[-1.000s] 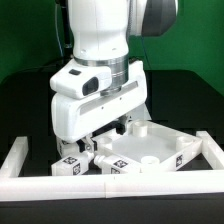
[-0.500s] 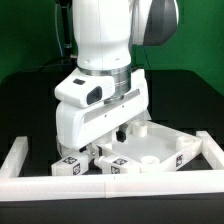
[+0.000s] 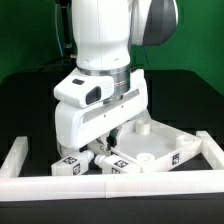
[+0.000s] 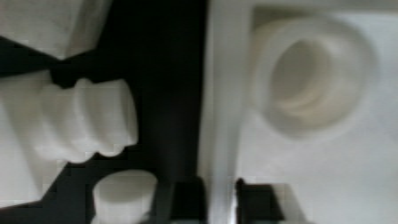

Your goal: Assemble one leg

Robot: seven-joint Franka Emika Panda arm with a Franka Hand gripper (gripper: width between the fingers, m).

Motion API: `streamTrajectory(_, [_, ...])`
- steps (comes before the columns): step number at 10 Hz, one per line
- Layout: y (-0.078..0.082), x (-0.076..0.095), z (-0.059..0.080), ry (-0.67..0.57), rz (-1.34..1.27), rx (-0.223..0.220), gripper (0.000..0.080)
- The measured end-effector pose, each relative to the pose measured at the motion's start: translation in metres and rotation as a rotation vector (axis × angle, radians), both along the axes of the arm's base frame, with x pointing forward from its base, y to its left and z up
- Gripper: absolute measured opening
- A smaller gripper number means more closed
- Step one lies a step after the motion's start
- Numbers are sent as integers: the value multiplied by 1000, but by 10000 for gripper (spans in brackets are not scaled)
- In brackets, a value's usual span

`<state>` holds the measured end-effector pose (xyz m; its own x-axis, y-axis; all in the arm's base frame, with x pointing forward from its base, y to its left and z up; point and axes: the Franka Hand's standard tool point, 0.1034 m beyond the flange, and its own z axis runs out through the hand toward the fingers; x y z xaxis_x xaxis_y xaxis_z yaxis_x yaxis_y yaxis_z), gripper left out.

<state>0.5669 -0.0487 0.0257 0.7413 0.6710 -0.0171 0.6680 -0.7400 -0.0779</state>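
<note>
The large white square panel [image 3: 165,150] with round sockets lies flat by the exterior view's right. My gripper [image 3: 113,143] is down at its near-left edge. In the wrist view the gripper [image 4: 221,200] has one dark finger on each side of the panel's thin edge [image 4: 221,100] and looks closed on it. A round socket [image 4: 317,85] shows just beyond the edge. A white leg [image 4: 80,115] with a ribbed end lies beside the panel, apart from the fingers. Tagged legs [image 3: 68,165] lie at the lower left of the exterior view.
A low white frame wall [image 3: 110,186] runs along the front, with side walls on the left [image 3: 15,155] and on the right [image 3: 212,148]. Another rounded white part [image 4: 125,195] lies close to one finger. The arm's body hides much of the table behind.
The arm has stayed at about the same height at the panel's edge over the last second. The panel has turned slightly and the legs look almost unmoved.
</note>
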Motion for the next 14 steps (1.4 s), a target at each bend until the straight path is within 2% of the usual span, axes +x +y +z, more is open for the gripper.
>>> streamTrajectory(3, [-1,0,0,1,-13,1,51])
streamTrajectory(6, [-2,0,0,6,-230,1,51])
streamTrajectory(8, [4,-1,1,48,-445,16,51])
streamTrajectory(10, [5,-1,6,54,-449,20,51])
streamTrajectory(14, [5,-2,3,56,-466,18,51])
